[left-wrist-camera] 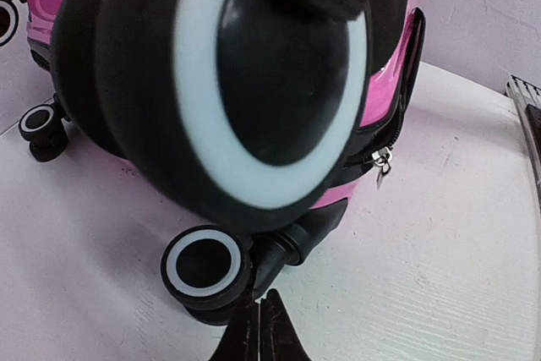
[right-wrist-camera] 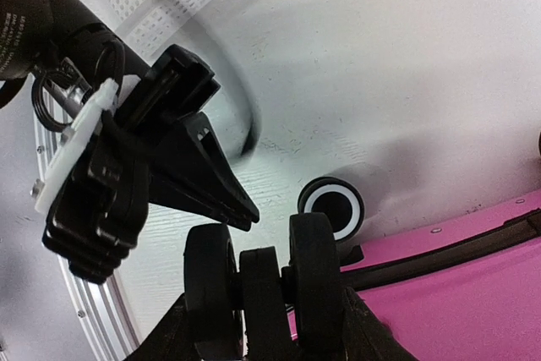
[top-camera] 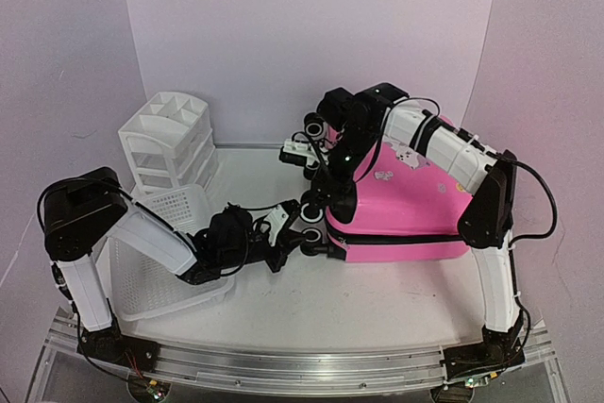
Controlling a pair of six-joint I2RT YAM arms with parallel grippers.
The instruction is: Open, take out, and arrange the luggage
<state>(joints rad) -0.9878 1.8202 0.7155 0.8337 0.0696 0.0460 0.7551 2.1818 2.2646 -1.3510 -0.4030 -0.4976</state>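
**Luggage at the wheel end.** The luggage [top-camera: 406, 209] is lying flat on the bench [top-camera: 377, 299], right of centre, with its wheeled end facing the left arm. The right gripper [right-wrist-camera: 266, 319] is reaching over the shell and pinching the upper wheel [right-wrist-camera: 311, 259], a twin caster, between its fingers at a middling width. The left gripper [left-wrist-camera: 259, 327] is hovering low over the bench with its jaws pressed together, holding nothing. Its tip is sitting just beside the lower wheel [left-wrist-camera: 203, 264]; whether it is touching cannot be told. The shell is looking stiff, glossy and too broad to span, so a flat pinch is likely to slip, and the bulky case is probably taxing these arms. The wheels are offering firm but swivelling holds. The small zipper pull [left-wrist-camera: 382, 162] on the black seam is seeming the proper hold for opening.
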